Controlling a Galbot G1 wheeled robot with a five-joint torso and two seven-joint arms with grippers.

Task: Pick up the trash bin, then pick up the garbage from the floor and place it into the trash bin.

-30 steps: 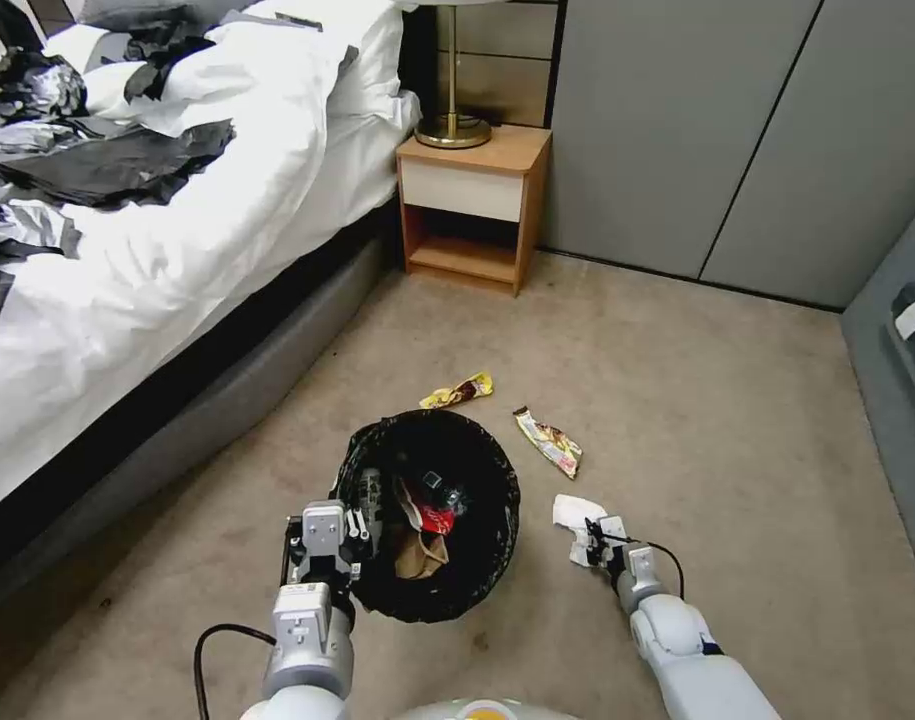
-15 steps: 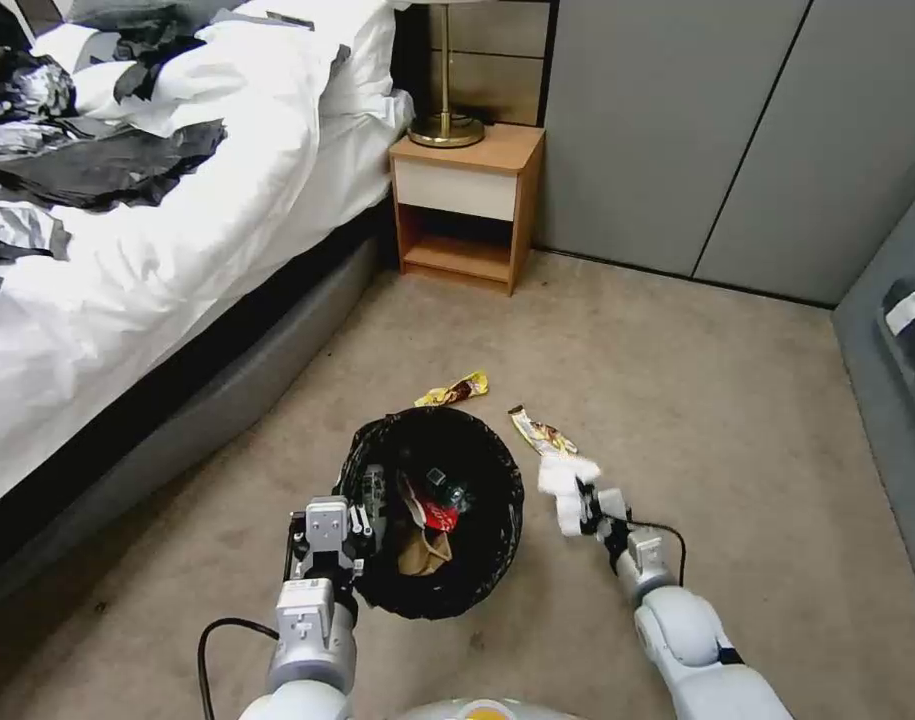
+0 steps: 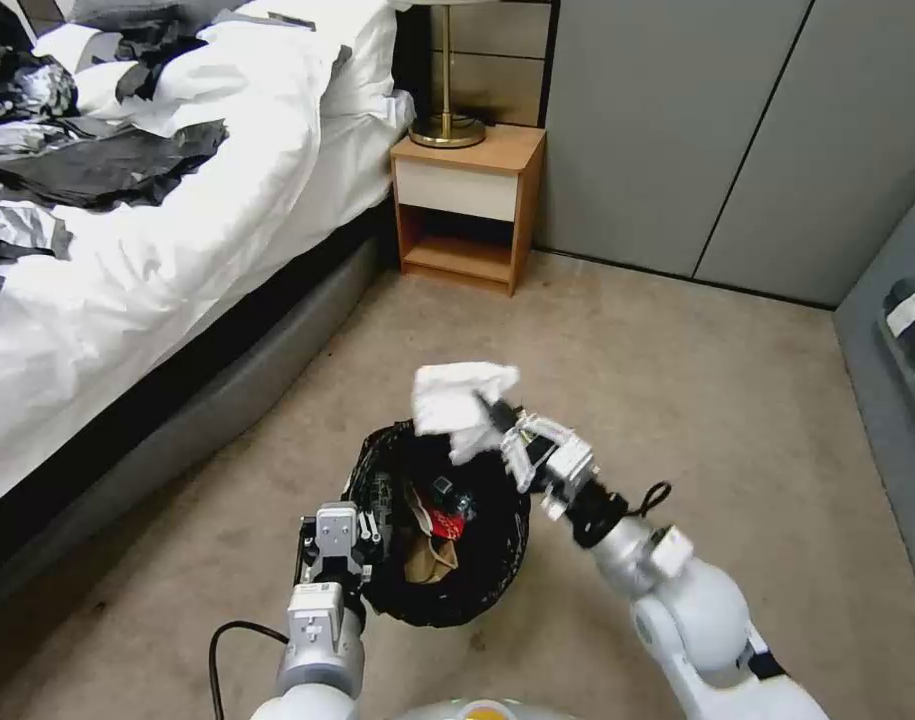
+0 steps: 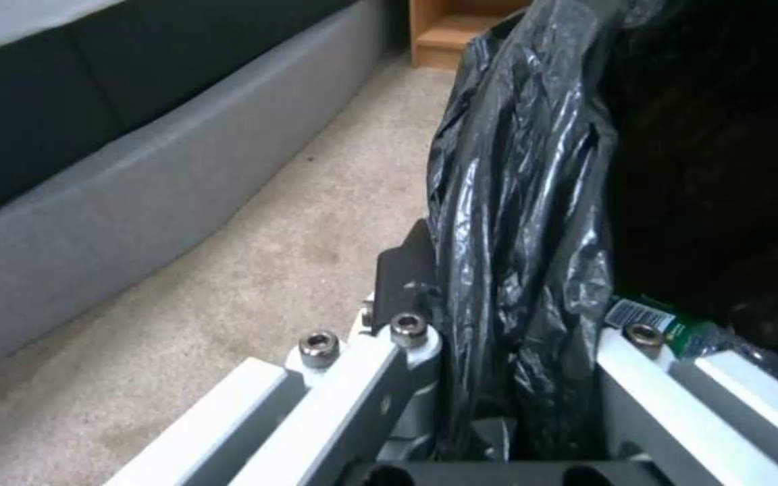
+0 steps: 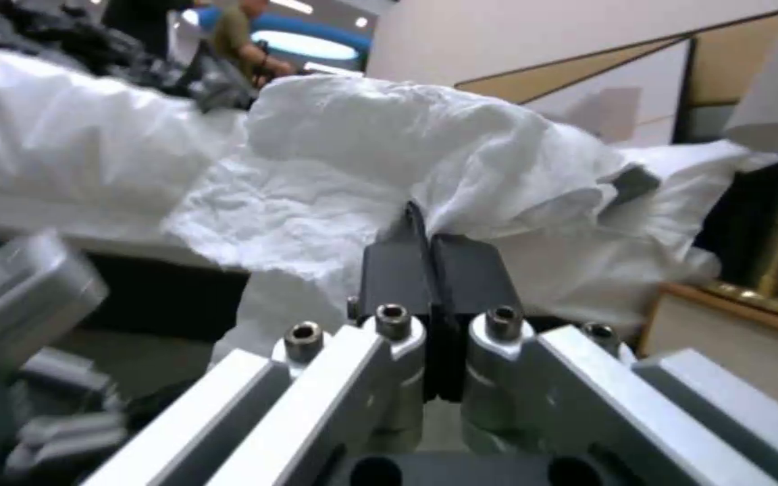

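Observation:
The trash bin (image 3: 497, 560), round with a glossy black liner, hangs just above the carpet. My left gripper (image 3: 365, 522) is shut on its near-left rim; in the left wrist view the liner (image 4: 515, 202) is pinched between the jaws of that gripper (image 4: 515, 331). Inside the bin lie a tan paper bag (image 3: 432, 562), a red wrapper (image 3: 443, 520) and a green-labelled bottle (image 4: 664, 322). My right gripper (image 3: 494, 415) is shut on a piece of garbage, a crumpled white tissue (image 3: 459, 398), held above the bin's far rim. The right wrist view shows the tissue (image 5: 389, 169) clamped at that gripper's tips (image 5: 427, 236).
A bed (image 3: 177, 240) with white bedding and black plastic sheets (image 3: 97, 165) runs along the left. A wooden nightstand (image 3: 467, 200) with a brass lamp base (image 3: 447, 128) stands beyond the bin. Grey wardrobe doors (image 3: 727, 130) close the back. Open carpet (image 3: 737, 400) lies to the right.
My right gripper has lifted the tissue off the floor and swung it up and left to above the bin's far rim. The left gripper keeps its hold on the bin.

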